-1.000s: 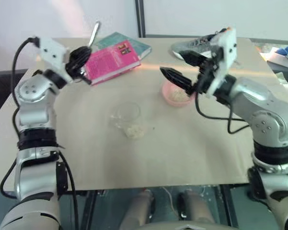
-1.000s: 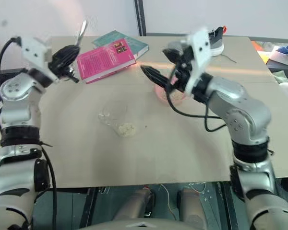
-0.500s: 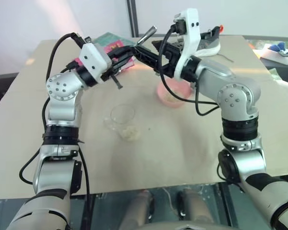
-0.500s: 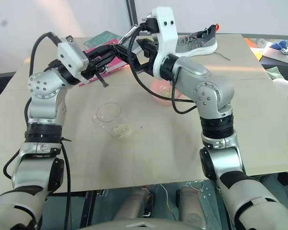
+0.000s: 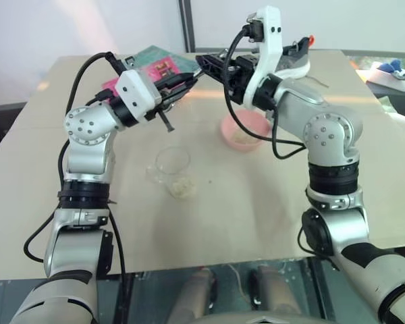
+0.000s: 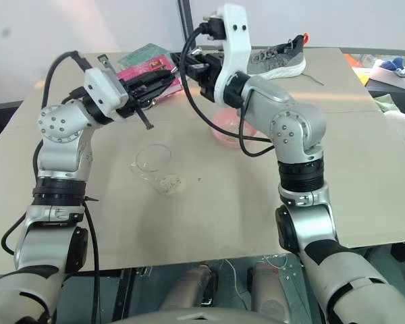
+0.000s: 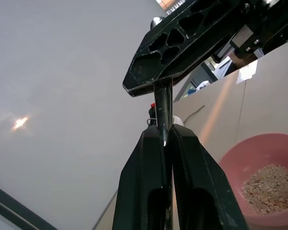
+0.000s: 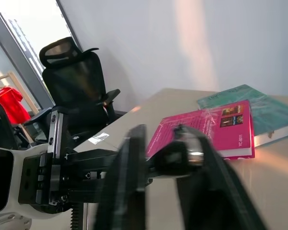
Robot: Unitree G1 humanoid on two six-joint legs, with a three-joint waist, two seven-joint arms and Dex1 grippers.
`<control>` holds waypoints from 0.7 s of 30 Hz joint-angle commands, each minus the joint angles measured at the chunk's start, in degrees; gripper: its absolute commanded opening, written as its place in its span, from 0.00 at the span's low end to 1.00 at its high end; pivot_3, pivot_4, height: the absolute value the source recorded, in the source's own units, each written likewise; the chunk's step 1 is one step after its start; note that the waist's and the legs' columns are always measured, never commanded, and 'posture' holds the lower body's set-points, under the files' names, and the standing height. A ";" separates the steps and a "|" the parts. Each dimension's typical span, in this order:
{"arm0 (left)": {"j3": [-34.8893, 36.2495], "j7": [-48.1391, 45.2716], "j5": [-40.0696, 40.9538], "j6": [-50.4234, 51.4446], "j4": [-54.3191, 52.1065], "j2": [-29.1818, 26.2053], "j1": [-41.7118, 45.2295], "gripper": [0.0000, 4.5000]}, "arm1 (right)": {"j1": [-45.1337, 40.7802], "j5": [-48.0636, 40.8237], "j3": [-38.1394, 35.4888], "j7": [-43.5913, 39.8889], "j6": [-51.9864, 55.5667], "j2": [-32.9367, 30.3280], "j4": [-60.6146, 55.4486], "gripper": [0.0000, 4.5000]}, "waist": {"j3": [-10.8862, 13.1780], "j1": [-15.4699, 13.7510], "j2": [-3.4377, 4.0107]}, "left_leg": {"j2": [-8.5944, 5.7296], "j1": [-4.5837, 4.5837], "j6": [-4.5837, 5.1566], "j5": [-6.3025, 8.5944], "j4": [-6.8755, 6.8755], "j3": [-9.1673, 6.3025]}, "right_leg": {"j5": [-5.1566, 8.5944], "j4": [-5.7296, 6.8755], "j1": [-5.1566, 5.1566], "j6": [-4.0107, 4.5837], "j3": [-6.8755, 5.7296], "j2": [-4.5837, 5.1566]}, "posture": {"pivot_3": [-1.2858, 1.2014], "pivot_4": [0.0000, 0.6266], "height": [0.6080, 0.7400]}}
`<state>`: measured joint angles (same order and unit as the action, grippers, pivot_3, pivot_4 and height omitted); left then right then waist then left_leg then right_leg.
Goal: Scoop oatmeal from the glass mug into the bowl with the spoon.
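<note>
The bench (image 5: 270,223), a broad tan top, carries everything here. Above its far middle the two arms meet: the left gripper (image 5: 189,79) is clamped on the handle of the spoon (image 7: 163,112), which the left wrist view shows pinched between its two black fingers (image 7: 149,163); the right gripper (image 5: 206,65) has its fingers closed at the same spot, on the spoon's upper end, so that both pincers appear to hold the one utensil in the air. This looks like a handover of the spoon from the left arm to the right, well ahead of any scooping. Toward the far left corner lie a pink book (image 6: 143,73) and a green book (image 5: 155,54) partly beneath it; a grey shoe (image 6: 277,59) sits at the far edge, right of centre. The bowl (image 5: 245,131), pink, stands just beyond the bench's middle, under the right forearm, with some flakes already inside. The glass mug (image 5: 173,163) stands upright near the middle of the bench, and the oatmeal (image 5: 183,187) forms a small loose heap inside it, at the bottom. Next, I judge, the left fingers must let go so the right arm alone carries the spoon down to the flakes; releasing too early or unevenly could drop it.
</note>
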<state>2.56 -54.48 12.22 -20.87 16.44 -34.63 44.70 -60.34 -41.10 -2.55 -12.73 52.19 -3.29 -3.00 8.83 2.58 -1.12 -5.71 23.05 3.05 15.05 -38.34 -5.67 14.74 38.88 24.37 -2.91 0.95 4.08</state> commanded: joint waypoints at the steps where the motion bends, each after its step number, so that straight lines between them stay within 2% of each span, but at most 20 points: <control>1: 0.60 -1.30 2.05 0.68 -3.08 -0.82 0.77 0.00 | -0.88 -0.07 -1.13 0.26 -0.30 0.02 -1.49 0.01 | 0.01 -0.03 0.01 | 0.00 0.00 0.00 0.00 0.00 0.00 | 0.00 0.00 0.01 0.00 0.00 0.01 | 0.52 0.24 1.00; 3: 0.79 -1.07 1.94 0.85 -3.08 -0.90 0.84 0.00 | -0.99 -0.09 -1.70 0.69 -0.48 0.25 -1.05 0.01 | 0.01 -0.03 0.01 | 0.00 0.00 0.00 0.00 0.00 0.00 | 0.00 0.00 0.05 0.00 0.01 0.01 | 0.52 0.24 1.00; 5: 1.66 -4.15 8.21 8.91 -5.23 -1.49 0.51 0.00 | -1.18 0.17 -1.93 0.88 -0.90 0.37 -0.59 0.01 | 0.01 0.00 0.01 | 0.00 0.00 0.00 0.00 0.00 0.01 | 0.00 0.00 0.06 0.00 0.01 0.01 | 0.52 0.24 1.00; 7: 2.92 -4.55 11.38 14.33 -6.76 -2.20 0.10 0.17 | -1.40 0.11 -2.70 1.47 -1.35 0.74 0.01 0.00 | 0.01 0.09 0.02 | 0.00 0.03 0.00 0.00 0.00 0.01 | 0.00 0.02 0.10 0.00 0.02 0.00 | 0.52 0.24 1.00; 10: 5.95 -0.04 14.92 25.36 -10.55 -3.70 -1.88 0.43 | -1.82 0.29 -4.95 3.05 -2.42 0.57 1.32 0.00 | 0.01 0.16 0.02 | 0.00 0.03 0.00 0.00 -0.01 0.01 | 0.00 0.02 0.10 0.00 0.03 0.00 | 0.52 0.24 1.00; 13: 12.43 5.29 22.92 38.72 -18.64 -5.70 -9.16 0.70 | -1.19 0.26 -8.45 5.27 -3.42 -0.60 1.78 0.00 | 0.02 0.50 0.04 | 0.01 0.03 0.00 0.00 0.02 0.03 | 0.00 0.03 0.13 0.00 0.07 -0.01 | 0.52 0.24 1.00; 19: 25.46 10.18 30.82 49.78 -36.22 -6.57 -35.67 0.70 | 2.17 -1.16 -12.25 6.57 -3.16 -2.35 -0.18 0.00 | 0.05 1.63 0.14 | 0.04 -0.05 0.01 0.00 0.23 0.18 | 0.01 -0.03 0.15 0.01 0.10 0.01 | 0.52 0.24 1.00; 21: 27.16 11.36 32.99 51.39 -39.51 -6.52 -39.50 0.70 | 2.64 -1.60 -12.71 6.41 -3.14 -2.49 -0.23 0.00 | 0.13 1.19 0.27 | 0.08 -0.03 0.00 0.00 0.25 0.25 | 0.01 -0.01 0.23 0.02 0.17 0.00 | 0.52 0.24 1.00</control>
<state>26.07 -44.15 42.33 29.94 -17.62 -40.35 4.81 -56.37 -40.88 -15.36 -5.91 49.80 -6.43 -0.35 8.96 3.77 -0.85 -5.63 23.03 3.04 15.04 -38.11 -5.43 14.75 38.90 24.60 -2.89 1.09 4.08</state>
